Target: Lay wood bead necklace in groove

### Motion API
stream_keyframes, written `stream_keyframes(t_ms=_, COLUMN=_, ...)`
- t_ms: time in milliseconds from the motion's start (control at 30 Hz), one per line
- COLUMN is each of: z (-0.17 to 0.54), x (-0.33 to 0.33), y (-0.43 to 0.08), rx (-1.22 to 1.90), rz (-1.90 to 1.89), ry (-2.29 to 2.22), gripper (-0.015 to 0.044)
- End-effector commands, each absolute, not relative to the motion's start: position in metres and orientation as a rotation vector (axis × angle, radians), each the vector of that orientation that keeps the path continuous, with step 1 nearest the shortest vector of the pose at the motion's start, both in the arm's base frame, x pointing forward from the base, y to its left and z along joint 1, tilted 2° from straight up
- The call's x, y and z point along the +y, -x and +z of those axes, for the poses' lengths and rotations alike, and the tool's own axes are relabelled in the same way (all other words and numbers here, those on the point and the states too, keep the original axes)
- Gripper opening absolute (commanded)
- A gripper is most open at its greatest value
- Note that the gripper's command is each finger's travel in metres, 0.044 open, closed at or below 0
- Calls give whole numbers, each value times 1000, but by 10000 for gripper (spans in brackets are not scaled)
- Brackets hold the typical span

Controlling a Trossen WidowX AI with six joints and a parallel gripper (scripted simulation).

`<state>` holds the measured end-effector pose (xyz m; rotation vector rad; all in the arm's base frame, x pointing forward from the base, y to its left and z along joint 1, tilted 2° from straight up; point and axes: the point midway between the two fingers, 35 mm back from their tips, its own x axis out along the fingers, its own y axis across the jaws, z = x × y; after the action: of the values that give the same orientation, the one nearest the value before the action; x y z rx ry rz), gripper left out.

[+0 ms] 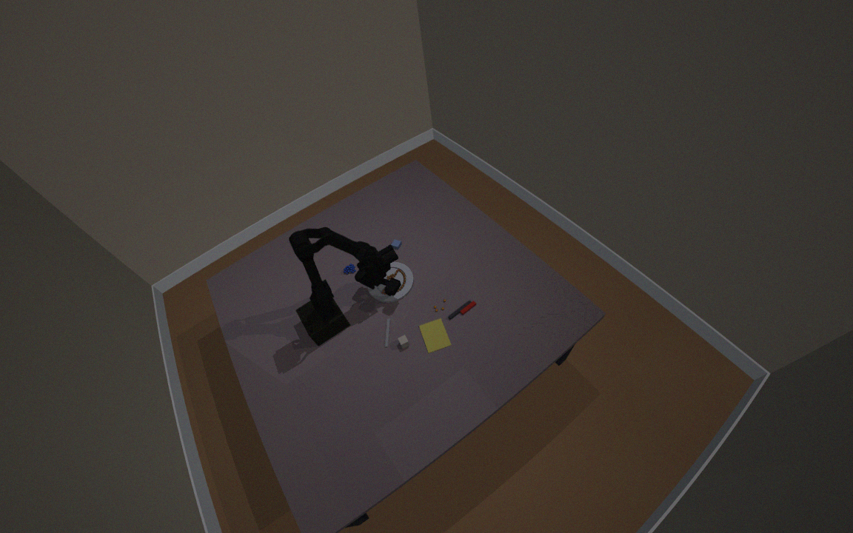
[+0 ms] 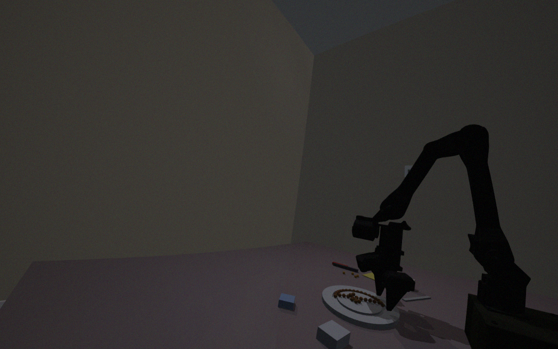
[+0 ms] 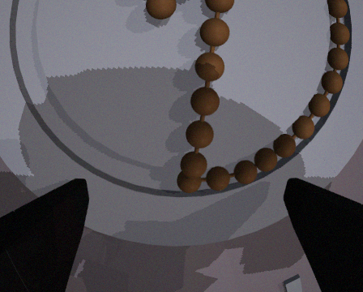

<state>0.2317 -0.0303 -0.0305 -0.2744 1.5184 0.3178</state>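
The round white bead board (image 1: 410, 278) (image 2: 337, 309) (image 3: 361, 101) lies flat on the table. The brown wood bead necklace (image 1: 405, 275) (image 2: 353, 297) (image 3: 205, 101) lies on it. In the wrist view one run of beads follows the groove along the right side to the near edge. There it turns sharply, and another run crosses the inner disc; more beads lie on the disc at the top. No beads show in the groove's left part. My gripper (image 1: 380, 286) (image 2: 384, 301) (image 3: 190, 191) is open over the board's near edge, the sharp bend between its fingertips but held by neither.
A blue block (image 1: 395, 244) (image 2: 286, 301) and a white block (image 2: 333, 333) stand near the board. A blue cluster (image 1: 349, 269), a pale stick (image 1: 387, 332) (image 2: 416, 298), a cream cube (image 1: 403, 341), a yellow sheet (image 1: 435, 335), small orange beads and a red-and-black tool (image 1: 467, 307) (image 2: 345, 266) lie around.
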Motion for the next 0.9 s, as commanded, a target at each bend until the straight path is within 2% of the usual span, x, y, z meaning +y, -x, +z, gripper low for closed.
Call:
stream_keyframes(t_ms=0, z=-28, x=-30, y=-232, rx=1521, rz=315, ry=270, gripper=440)
stream_keyframes(t_ms=800, z=-28, x=-30, y=-232, rx=1521, rz=315, ry=269, gripper=440)
stream_keyframes(t_ms=867, z=-26, x=-30, y=-236, rx=1520, rz=302, ry=258, gripper=387)
